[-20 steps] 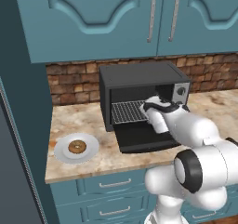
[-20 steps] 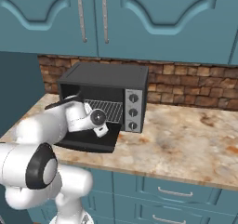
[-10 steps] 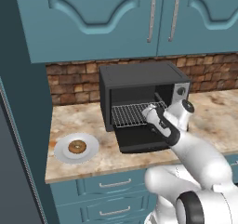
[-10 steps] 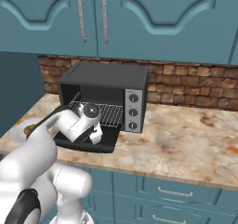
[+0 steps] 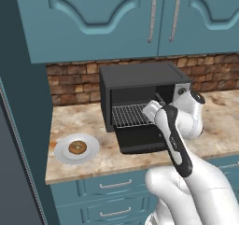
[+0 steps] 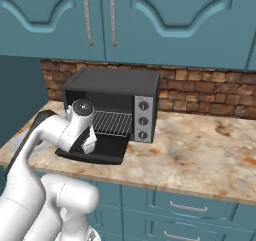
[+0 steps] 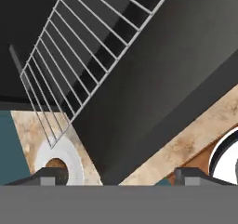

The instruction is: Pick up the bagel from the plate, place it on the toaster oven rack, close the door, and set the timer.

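Observation:
The bagel lies on the plate on the counter, left of the toaster oven. The oven's door hangs open and flat, and the toaster oven rack sits bare inside the cavity. My gripper hovers over the open door at the rack's front right edge, well to the right of the plate. In the hand view the gripper is open with nothing between its fingertips. It looks down on the rack, the door, the plate and a sliver of the bagel.
Three control knobs run down the oven's right panel. Blue upper cabinets hang over the oven, with a brick backsplash behind it. A tall dark panel bounds the counter's left end. Marble counter stretches to the oven's right.
The arm has swung its elbow round, and the hand has drifted a little left and lower over the open door. The bagel stays on the plate.

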